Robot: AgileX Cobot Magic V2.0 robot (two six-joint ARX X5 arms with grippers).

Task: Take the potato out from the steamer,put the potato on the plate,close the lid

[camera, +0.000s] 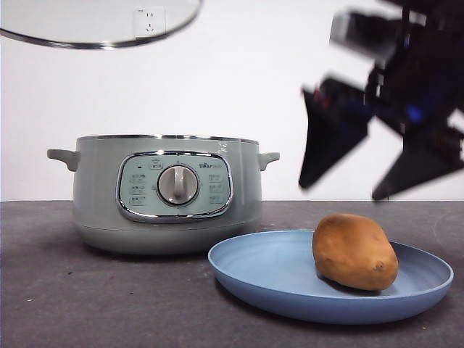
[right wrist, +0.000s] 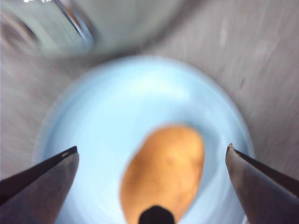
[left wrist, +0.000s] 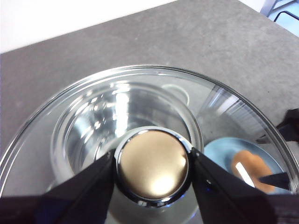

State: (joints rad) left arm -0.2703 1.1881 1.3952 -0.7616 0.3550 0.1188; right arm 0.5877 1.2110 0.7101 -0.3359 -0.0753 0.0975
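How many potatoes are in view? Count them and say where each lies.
1: the potato lies on the plate, below the open right hand. The steamer's inside shows through the glass lid.

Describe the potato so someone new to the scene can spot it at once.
Start at the sage-green steamer on the dark table; a wide light-blue plate sits in front of it and to one side. The potato lies on that plate, toward the side away from the steamer, below the open right end effector. It is the only orange-brown, rough-skinned oval thing among smooth manufactured items.
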